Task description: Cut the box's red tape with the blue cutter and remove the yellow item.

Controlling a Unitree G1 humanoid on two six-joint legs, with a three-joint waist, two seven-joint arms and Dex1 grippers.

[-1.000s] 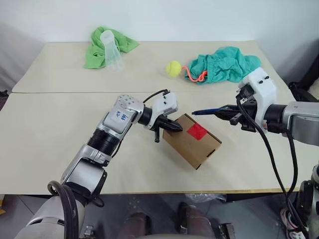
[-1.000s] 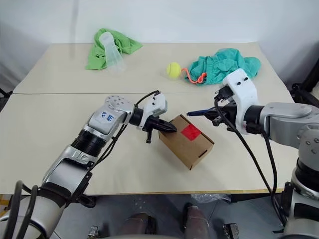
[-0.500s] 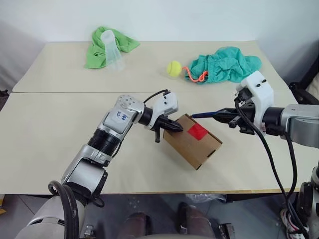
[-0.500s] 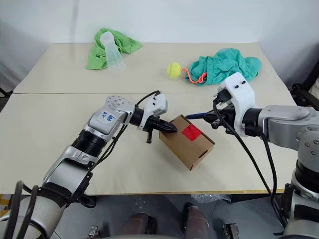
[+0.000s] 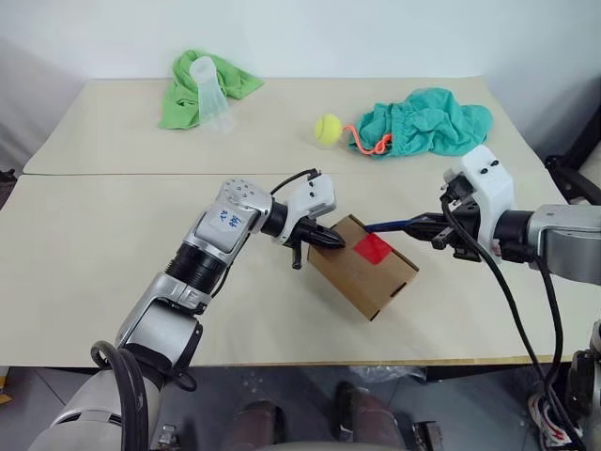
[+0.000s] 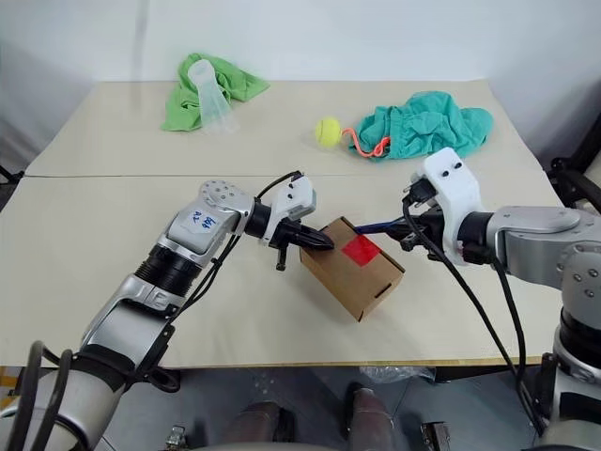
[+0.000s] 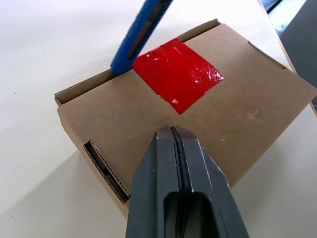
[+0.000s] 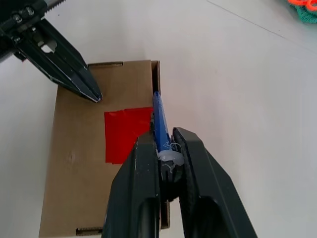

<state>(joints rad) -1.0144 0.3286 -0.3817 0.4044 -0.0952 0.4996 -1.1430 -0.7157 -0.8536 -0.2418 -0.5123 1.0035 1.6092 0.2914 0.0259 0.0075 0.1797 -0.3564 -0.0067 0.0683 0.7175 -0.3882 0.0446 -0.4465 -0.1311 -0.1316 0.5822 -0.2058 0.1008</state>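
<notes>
Table: pale beige tabletop (image 5: 103,254) with a seam running across it, set against a white wall.
Box: small brown corrugated cardboard box (image 5: 362,272) near the middle of the table, turned at an angle; its fluted edges show at the end nearest the left arm and its top flaps are closed.
Red tape: glossy, slightly wrinkled bright red square (image 7: 177,74) stuck flat on the box top, reaching the flap edge on the right arm's side.
Left gripper: the left gripper (image 7: 171,130) has its two black fingers pressed together with nothing between them; its tip rests on the box top, on bare cardboard just short of the tape.
Right gripper: the right gripper (image 8: 168,144) pinches the rear end of the blue cutter between its black fingers, which stand only slightly apart around it.
Blue cutter: slim dark blue pen-shaped cutter (image 5: 390,225), pointing from the right gripper towards the box; in the wrist views its tip lies at the box's top edge just beside the tape.
Tennis ball: plain yellow-green ball (image 5: 327,128) on the far half of the table, well apart from the box.
Teal cloth: crumpled teal cloth (image 5: 427,120) with an orange-pink cord (image 5: 366,143), just beside the ball.
Green cloth: bright green crumpled cloth (image 5: 183,92) at the far left, with a clear plastic cup (image 5: 210,95) lying on it.
</notes>
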